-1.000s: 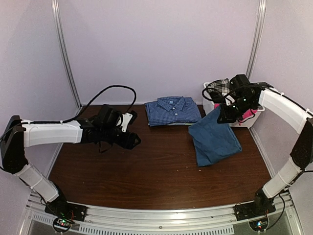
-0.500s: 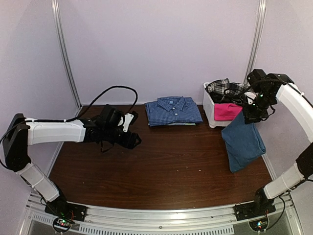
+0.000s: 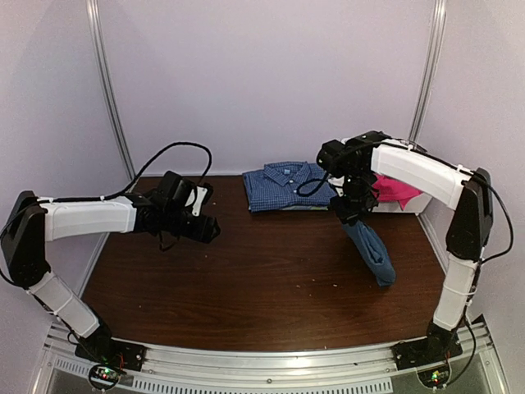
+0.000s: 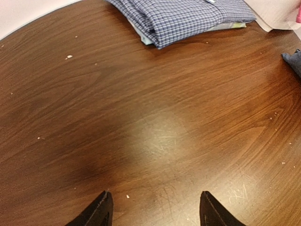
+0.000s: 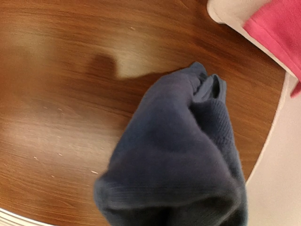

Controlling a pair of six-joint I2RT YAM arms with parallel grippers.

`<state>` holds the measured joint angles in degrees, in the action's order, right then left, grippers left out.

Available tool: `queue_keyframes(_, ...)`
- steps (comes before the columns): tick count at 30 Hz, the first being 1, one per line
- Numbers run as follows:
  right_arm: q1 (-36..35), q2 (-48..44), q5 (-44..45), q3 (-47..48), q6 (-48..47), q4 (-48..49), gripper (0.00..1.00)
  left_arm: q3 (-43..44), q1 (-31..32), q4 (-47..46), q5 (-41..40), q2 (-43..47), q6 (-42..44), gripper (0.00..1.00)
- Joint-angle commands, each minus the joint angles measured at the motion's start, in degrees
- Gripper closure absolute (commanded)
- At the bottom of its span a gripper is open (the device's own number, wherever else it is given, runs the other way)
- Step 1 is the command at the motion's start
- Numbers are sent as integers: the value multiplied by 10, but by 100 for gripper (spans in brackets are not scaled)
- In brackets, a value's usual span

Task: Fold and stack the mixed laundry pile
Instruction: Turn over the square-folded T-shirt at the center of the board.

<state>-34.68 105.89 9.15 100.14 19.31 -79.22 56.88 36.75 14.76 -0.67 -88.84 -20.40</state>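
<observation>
- My right claw [image 3: 354, 207] is pinched tight on the dark blue T-shirt [image 3: 371, 246]. The shirt hangs down in a bunch over the table [image 3: 271, 287], on the right side.
- My left claw [image 4: 155, 207] is wide and holds nothing. It hovers over bare wood on the left.
- A folded blue checked shirt [image 3: 291, 186] lies at the back of the table.
- A pink piece [image 3: 395, 190] sits in the white bin [image 3: 414, 205], back right.
</observation>
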Motion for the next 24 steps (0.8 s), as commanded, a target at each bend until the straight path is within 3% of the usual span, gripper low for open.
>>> queue_keyframes(1,-51,53,-55,87,44,48,100,-19,-27,4,-1,32,-30,36)
queue_keyframes(7,-91,183,-186,189,67,130,100,-45,-67,15,40,42,-57,36)
queue_keyframes(11,-99,245,-295,250,87,194,86,-76,-92,10,68,58,-83,36)
queue_keyframes(15,-101,232,-466,250,131,332,58,-108,-116,-3,95,88,-103,35)
queue_keyframes(18,-92,175,-525,196,156,428,41,-106,-117,-4,121,89,-89,35)
queue_keyframes(21,-57,102,-542,104,162,480,40,-87,-109,-7,153,78,-75,36)
queue_keyframes(24,-10,48,-500,10,109,447,44,-51,-78,-10,162,52,-58,37)
